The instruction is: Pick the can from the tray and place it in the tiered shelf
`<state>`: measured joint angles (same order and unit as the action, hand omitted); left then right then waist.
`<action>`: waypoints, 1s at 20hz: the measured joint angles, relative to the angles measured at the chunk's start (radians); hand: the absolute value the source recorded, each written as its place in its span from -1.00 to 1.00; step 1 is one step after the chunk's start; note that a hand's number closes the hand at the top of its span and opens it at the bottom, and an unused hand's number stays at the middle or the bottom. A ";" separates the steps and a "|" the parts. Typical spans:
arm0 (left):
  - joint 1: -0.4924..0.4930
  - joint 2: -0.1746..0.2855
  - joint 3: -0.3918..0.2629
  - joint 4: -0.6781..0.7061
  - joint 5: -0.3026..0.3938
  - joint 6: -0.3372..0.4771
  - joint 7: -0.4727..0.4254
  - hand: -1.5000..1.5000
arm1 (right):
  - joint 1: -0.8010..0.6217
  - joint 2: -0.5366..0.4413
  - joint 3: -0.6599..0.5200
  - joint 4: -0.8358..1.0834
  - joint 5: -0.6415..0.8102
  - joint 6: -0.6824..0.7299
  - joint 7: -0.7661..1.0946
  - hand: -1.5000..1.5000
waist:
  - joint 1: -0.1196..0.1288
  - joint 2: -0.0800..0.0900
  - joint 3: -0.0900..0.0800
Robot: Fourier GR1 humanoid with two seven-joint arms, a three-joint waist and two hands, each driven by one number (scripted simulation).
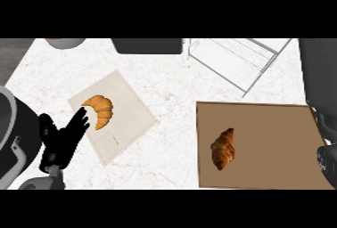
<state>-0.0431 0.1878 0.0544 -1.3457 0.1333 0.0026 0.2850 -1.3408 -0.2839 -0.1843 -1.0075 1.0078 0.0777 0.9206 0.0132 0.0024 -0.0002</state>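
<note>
Tray only shows a croissant, no can, so I'd locate it before reaching; left hand has fingers open, right hand too cut off to tell.

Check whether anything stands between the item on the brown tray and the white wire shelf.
Nothing visible does. The tray holds a dark croissant, and no can shows. Between it and the tiered shelf behind it, only the counter shows.
</note>
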 measured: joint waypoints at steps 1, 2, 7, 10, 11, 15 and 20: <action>0.007 0.002 0.001 -0.009 0.001 -0.003 0.000 0.00 | 0.001 -0.003 0.001 0.020 0.001 -0.009 -0.015 1.00 | 0.001 0.000 0.000; 0.008 0.003 0.004 -0.009 0.003 -0.007 -0.001 0.00 | 0.004 -0.010 0.001 0.029 -0.003 -0.003 -0.025 1.00 | 0.000 0.000 0.000; -0.004 0.013 0.019 0.006 0.010 -0.027 -0.012 0.00 | -0.012 -0.040 -0.010 0.163 0.007 -0.068 -0.100 1.00 | 0.005 0.002 0.000; -0.017 0.000 0.011 -0.004 0.004 -0.013 0.010 0.00 | -0.013 -0.059 -0.024 0.241 0.010 -0.124 -0.153 1.00 | 0.008 0.004 0.000; -0.012 -0.006 0.006 -0.006 -0.005 -0.007 0.003 0.00 | -0.005 -0.063 -0.024 0.256 0.012 -0.136 -0.167 1.00 | 0.007 0.003 0.000; 0.001 -0.002 0.010 -0.007 -0.002 -0.021 -0.007 0.00 | -0.021 -0.080 -0.035 0.348 0.017 -0.189 -0.218 1.00 | 0.011 0.005 0.000; -0.005 -0.005 0.017 0.004 0.000 -0.024 -0.007 0.00 | -0.028 -0.102 -0.053 0.421 0.005 -0.250 -0.308 1.00 | 0.011 0.005 0.000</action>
<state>-0.0485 0.1829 0.0716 -1.3422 0.1329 -0.0218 0.2776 -1.3684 -0.3857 -0.2374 -0.5861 1.0129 -0.1728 0.6129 0.0243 0.0074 0.0000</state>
